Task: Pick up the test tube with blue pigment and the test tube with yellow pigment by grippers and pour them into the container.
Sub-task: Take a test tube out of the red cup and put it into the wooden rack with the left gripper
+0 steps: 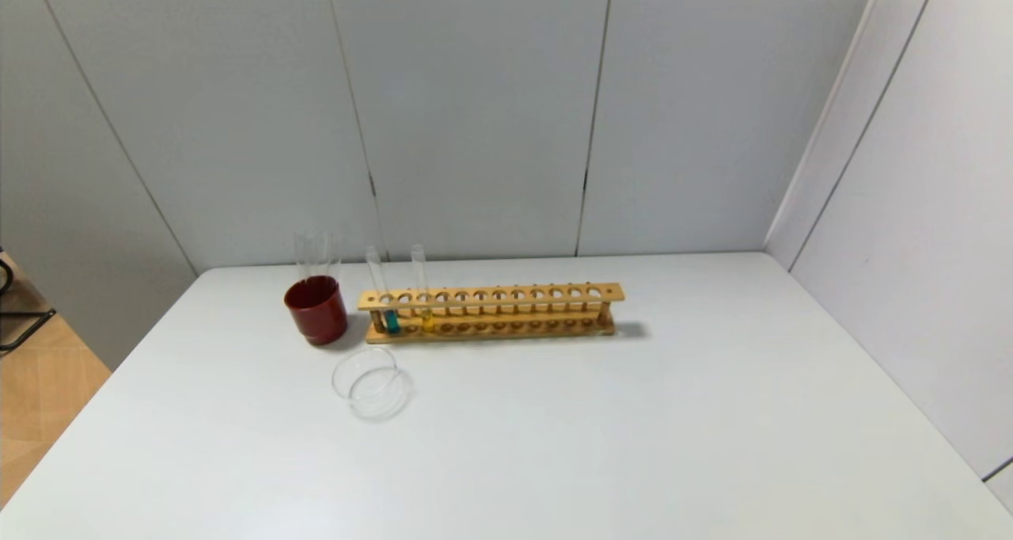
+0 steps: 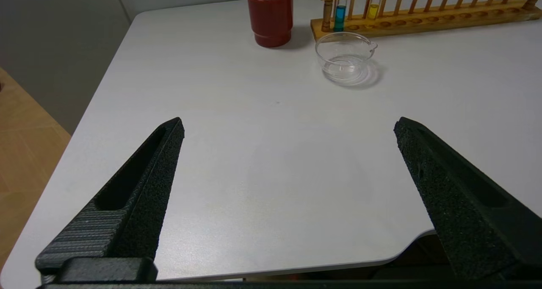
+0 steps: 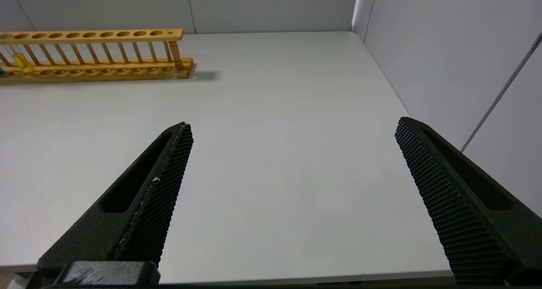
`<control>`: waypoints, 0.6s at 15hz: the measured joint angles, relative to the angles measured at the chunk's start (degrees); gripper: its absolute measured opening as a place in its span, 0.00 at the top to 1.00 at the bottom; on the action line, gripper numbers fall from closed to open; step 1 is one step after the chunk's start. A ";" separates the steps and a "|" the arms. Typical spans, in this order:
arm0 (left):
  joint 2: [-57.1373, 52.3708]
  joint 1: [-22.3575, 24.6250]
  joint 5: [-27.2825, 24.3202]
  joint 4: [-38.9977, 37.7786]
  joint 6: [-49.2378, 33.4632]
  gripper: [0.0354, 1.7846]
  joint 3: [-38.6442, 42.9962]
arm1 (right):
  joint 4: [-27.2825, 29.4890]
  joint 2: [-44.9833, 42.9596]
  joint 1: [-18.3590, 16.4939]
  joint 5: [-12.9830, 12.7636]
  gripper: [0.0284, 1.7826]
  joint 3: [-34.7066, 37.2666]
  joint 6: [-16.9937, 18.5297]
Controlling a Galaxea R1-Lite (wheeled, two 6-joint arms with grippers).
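The test tube with blue pigment stands upright at the left end of a wooden rack; it also shows in the left wrist view. The test tube with yellow pigment stands two holes to its right, also in the left wrist view and the right wrist view. The clear glass container sits in front of the rack's left end, empty. My left gripper is open and empty above the table's near left corner. My right gripper is open and empty above the near right edge. Neither shows in the head view.
A dark red cup holding clear glass tubes stands left of the rack, also in the left wrist view. The white table has grey wall panels behind and on the right. Wooden floor lies off the table's left edge.
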 joint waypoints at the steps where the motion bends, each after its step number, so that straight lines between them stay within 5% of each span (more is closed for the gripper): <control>1: 0.00 0.00 0.05 -0.05 0.10 0.02 0.05 | 0.00 0.00 0.00 0.00 0.02 0.00 0.00; 9: 0.05 0.00 -1.55 0.37 0.52 0.02 -2.51 | 0.00 0.00 0.00 0.02 0.02 0.00 -0.02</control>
